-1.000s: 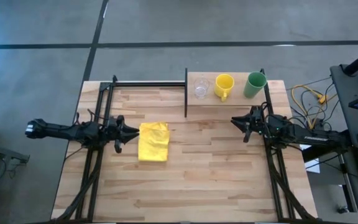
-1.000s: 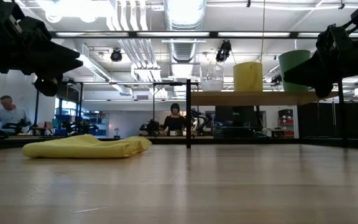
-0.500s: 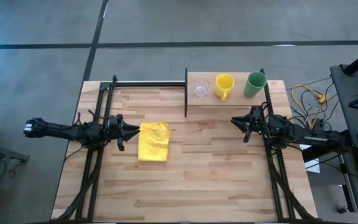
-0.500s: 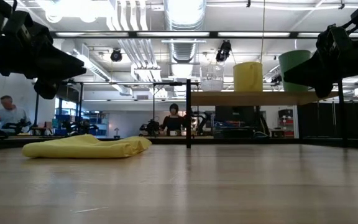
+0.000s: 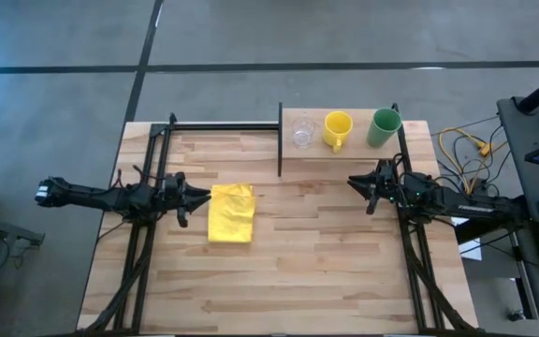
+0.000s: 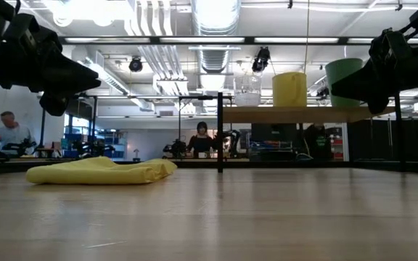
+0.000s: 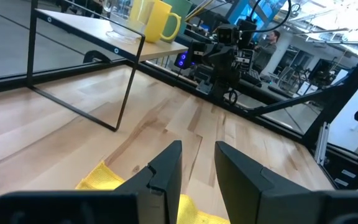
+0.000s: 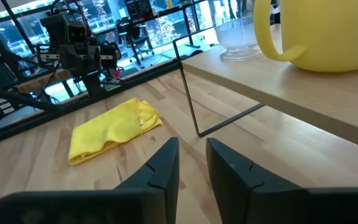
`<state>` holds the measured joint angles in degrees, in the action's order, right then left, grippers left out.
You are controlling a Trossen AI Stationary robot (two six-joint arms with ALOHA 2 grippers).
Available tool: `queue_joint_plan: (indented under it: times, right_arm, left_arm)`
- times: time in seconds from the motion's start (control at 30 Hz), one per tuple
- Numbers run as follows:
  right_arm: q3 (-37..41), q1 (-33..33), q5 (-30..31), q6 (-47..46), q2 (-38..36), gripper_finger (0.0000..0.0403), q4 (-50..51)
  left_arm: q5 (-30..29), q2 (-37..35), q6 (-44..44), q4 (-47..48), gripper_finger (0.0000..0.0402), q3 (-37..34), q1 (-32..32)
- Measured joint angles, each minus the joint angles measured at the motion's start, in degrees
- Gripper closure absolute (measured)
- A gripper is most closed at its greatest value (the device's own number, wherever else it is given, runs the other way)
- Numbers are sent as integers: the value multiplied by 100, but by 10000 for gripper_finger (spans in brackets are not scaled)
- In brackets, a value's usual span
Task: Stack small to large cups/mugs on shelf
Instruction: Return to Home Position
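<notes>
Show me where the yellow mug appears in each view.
High view: yellow mug, middle of three cups on the shelf.
Low view: mug on the shelf, between glass cup and green cup.
Left wrist view: mug behind the glass cup.
Right wrist view: mug nearest, glass cup beyond.
Shared landmark: the glass cup beside it.

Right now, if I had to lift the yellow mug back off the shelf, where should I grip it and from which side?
Probably the handle of the yellow mug: it juts toward the shelf's front edge, clear of the glass cup and green cup flanking it. Come from the front with the right gripper, fingers either side of the loop.
</notes>
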<state>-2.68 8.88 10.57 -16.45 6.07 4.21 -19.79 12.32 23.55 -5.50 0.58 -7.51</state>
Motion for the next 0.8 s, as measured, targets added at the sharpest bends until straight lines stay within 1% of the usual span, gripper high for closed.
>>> queue_joint_plan:
  times: [0.23,0.6,0.8]
  right_arm:
    - [0,0,2,-1,0,332,0]
    - [0,2,2,0,0,321,0]
    - [-2,0,1,1,0,329,0]
  left_arm:
    - [0,-5,0,0,320,0,0]
    - [0,-5,0,2,320,0,-2]
    - [0,-1,0,0,320,0,-2]
